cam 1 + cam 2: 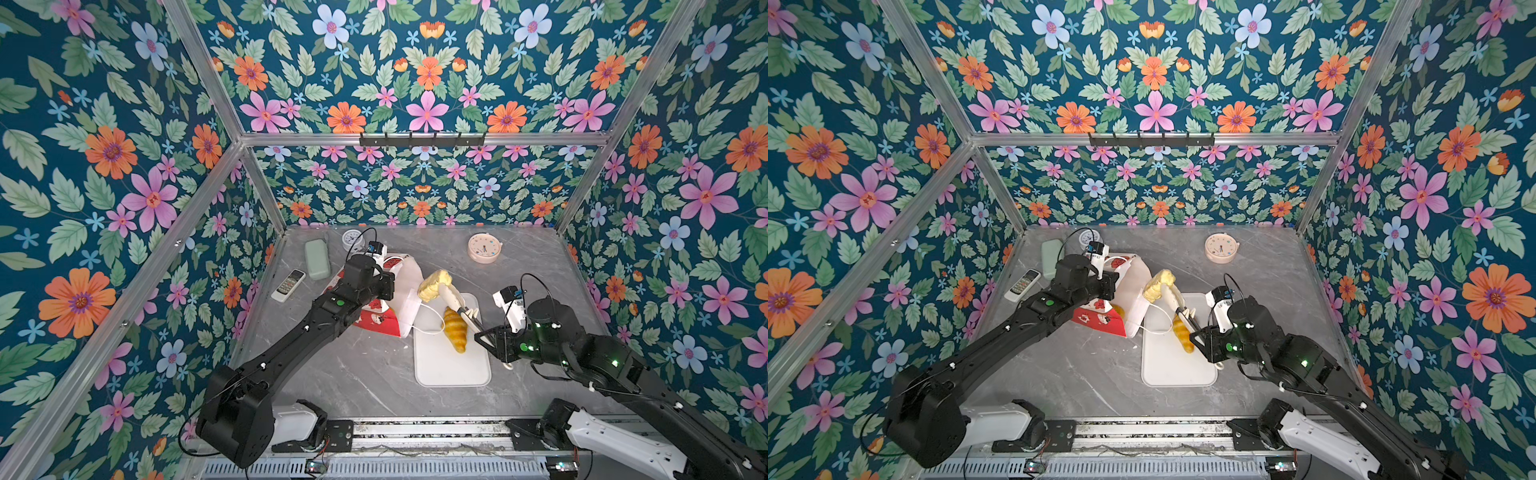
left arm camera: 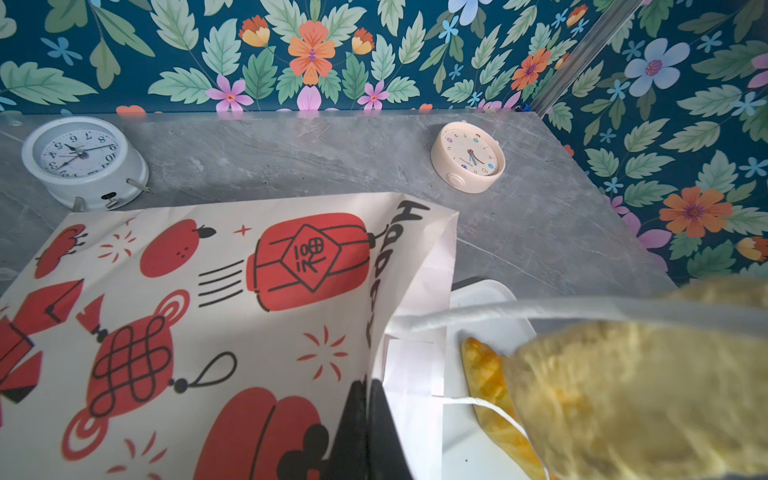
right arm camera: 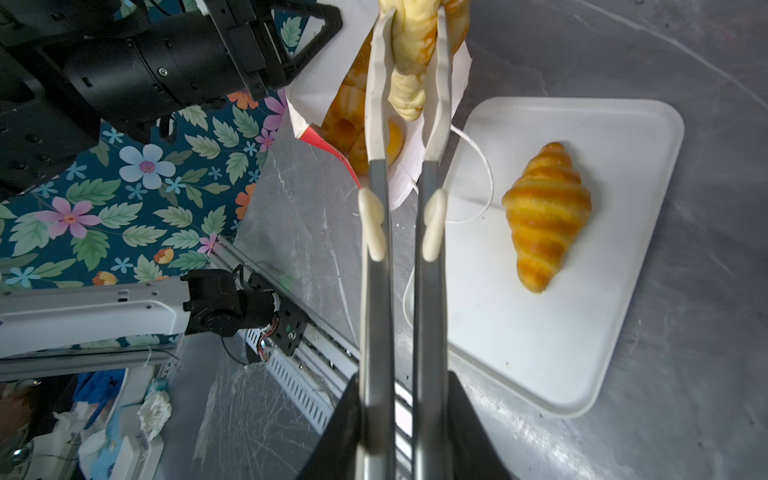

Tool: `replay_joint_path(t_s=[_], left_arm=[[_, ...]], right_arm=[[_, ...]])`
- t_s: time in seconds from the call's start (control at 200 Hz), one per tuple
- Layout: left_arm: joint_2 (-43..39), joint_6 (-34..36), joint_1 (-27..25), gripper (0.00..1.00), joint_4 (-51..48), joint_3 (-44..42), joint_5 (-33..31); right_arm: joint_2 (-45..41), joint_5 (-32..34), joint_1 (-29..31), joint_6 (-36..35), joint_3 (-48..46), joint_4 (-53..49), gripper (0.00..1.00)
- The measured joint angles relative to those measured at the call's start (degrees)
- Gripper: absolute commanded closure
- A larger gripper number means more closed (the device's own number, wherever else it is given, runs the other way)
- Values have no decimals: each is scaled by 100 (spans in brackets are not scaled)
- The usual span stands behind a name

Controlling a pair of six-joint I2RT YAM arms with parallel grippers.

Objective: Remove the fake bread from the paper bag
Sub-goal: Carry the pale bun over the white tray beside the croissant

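Now, left gripper point(image 2: 365, 419) pinching the red-printed white paper bag point(image 2: 208, 270), my right gripper point(image 3: 403, 399) grips cream-tipped tongs point(image 3: 378, 291) clamping a pale braided roll point(image 3: 409, 83); white tray point(image 3: 540, 353) next, I'd say.

- Beside the paper bag point(image 2: 232, 291), we see the pale yellow bread point(image 2: 623, 395) only as a blur; it hides part of the croissant point(image 2: 484, 370).
- Inside the paper bag, the tongs point(image 3: 376, 299) cover the other bread point(image 3: 343, 122); we cannot tell its kinds.
- At the paper bag's rim, the view's edge cuts off the left gripper point(image 2: 366, 399).
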Motion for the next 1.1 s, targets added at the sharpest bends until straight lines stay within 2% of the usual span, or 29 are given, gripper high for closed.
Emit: replay_joint_path(t_s=[0.195, 0.54, 0.685, 0.95, 1.1], left_arm=[[0, 109, 0, 100, 90, -52, -122], [-31, 146, 0, 100, 247, -210, -354], [-120, 146, 0, 100, 354, -297, -409], [-444, 149, 0, 100, 409, -542, -437], [-505, 146, 0, 100, 450, -608, -435]], right_arm=[[-48, -354, 0, 170, 369, -1377, 95], [315, -931, 2, 313, 619, -3058, 95], [684, -1040, 7, 216, 586, -3318, 95], [1523, -1049, 4, -195, 798, -3086, 90], [1974, -1049, 7, -444, 994, -2949, 81]])
